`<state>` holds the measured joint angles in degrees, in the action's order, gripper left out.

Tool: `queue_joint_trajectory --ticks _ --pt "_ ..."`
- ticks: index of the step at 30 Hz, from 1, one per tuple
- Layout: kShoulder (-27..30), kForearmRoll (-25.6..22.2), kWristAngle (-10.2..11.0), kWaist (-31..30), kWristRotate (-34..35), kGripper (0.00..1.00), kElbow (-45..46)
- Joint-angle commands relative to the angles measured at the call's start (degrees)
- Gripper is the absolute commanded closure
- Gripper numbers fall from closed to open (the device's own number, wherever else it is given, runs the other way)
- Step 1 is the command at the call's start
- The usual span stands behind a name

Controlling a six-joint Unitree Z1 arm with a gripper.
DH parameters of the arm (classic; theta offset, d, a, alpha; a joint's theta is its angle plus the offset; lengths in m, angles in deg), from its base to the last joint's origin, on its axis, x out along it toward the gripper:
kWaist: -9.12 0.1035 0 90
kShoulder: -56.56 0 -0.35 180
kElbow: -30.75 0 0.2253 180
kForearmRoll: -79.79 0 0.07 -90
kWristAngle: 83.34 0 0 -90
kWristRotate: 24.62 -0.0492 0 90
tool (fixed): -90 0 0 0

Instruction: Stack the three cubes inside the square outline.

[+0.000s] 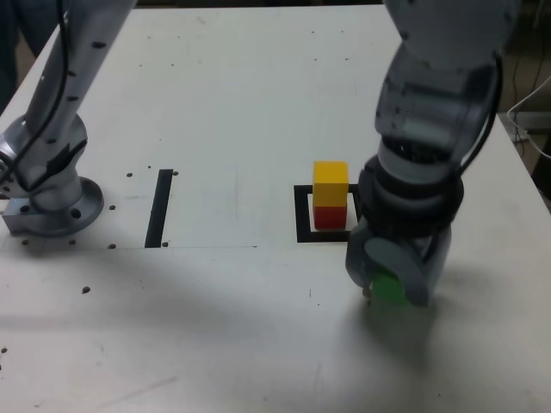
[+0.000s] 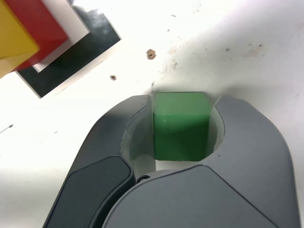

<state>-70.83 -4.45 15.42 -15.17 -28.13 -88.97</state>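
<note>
The green cube [image 2: 180, 126] sits between the grey jaws of my gripper [image 2: 183, 102], which press both of its sides; it is held just above the white table. In the exterior view the green cube [image 1: 387, 287] shows under the gripper [image 1: 392, 280], to the right of and nearer than the square outline [image 1: 302, 215]. Inside that outline the yellow cube [image 1: 331, 184] stands on the red cube [image 1: 330, 216]. The wrist view shows the yellow cube [image 2: 14, 40], red cube [image 2: 40, 26] and black square outline [image 2: 71, 59] in one corner.
A straight black strip [image 1: 160, 206] lies on the table at the exterior view's left. My own grey arm's base [image 1: 53, 202] stands at the far left. Small screw holes [image 2: 150, 53] dot the white tabletop [image 1: 241, 103].
</note>
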Motion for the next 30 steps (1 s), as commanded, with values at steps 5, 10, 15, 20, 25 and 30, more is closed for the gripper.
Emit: queue_joint_trajectory --ticks 5,10,15,20,25,30 --pt "5.4 -2.8 1.3 0.1 1.4 0.81 0.0" --pt "9.8 -4.1 3.1 0.9 2.7 0.81 0.8" --pt "14.3 -6.4 5.1 2.9 3.9 0.83 1.3" --pt "16.5 -8.0 5.1 6.1 4.0 0.84 2.0" --pt "18.4 -8.3 4.4 10.2 3.6 0.84 5.0" --pt "18.5 -9.0 3.6 12.5 3.2 0.84 6.9"
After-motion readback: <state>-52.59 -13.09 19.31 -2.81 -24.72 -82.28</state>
